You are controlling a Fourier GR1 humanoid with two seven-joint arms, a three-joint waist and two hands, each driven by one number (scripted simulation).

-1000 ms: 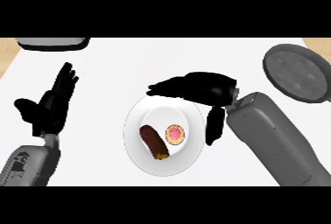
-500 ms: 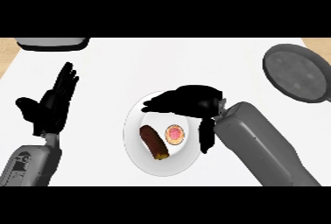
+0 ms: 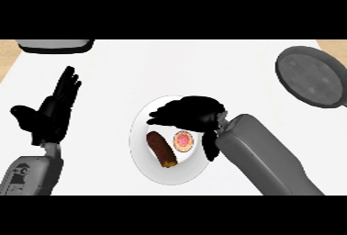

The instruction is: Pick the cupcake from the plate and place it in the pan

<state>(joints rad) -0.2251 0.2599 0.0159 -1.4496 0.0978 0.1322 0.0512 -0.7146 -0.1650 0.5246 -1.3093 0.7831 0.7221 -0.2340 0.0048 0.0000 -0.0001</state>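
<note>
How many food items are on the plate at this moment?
2: a cupcake right of the middle of the plate, and a brown sausage-like piece just left of it. The right hand covers the plate's upper part, so something could be hidden there.

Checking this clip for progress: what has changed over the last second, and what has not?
The right hand has moved leftward and down the view, from over the plate's upper edge to farther over the plate, just above the cupcake. It has not taken hold of anything. The cupcake, the brown pastry, the pan and the open, resting left hand stayed put.
</note>
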